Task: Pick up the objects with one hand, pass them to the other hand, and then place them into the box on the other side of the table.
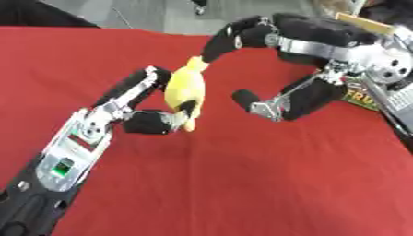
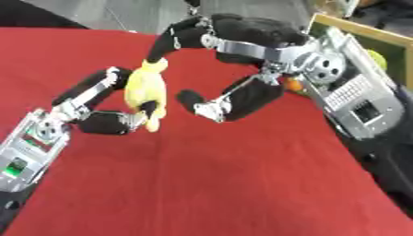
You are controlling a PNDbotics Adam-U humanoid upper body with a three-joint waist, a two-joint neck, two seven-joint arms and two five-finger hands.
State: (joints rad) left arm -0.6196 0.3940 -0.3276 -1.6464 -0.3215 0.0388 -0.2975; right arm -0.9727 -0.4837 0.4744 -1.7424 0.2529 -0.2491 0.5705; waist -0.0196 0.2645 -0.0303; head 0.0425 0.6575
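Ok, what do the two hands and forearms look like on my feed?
Both hands have black padded fingers on silver metal links. The left hand joins a silver wrist bracket with a small green-lit panel, then a black forearm. The right hand joins round silver joints and a grey, grid-patterned forearm panel with a dark square window.

Left hand (image 1: 153, 108) curled, pinching; right hand (image 1: 278, 64) spread open, fingertip touching.

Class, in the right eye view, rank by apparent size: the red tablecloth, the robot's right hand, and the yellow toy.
1. Red tablecloth, largest by far.
2. Right hand, though it may look bigger from nearness to the camera.
3. Yellow toy, smallest, pinched in the left hand.
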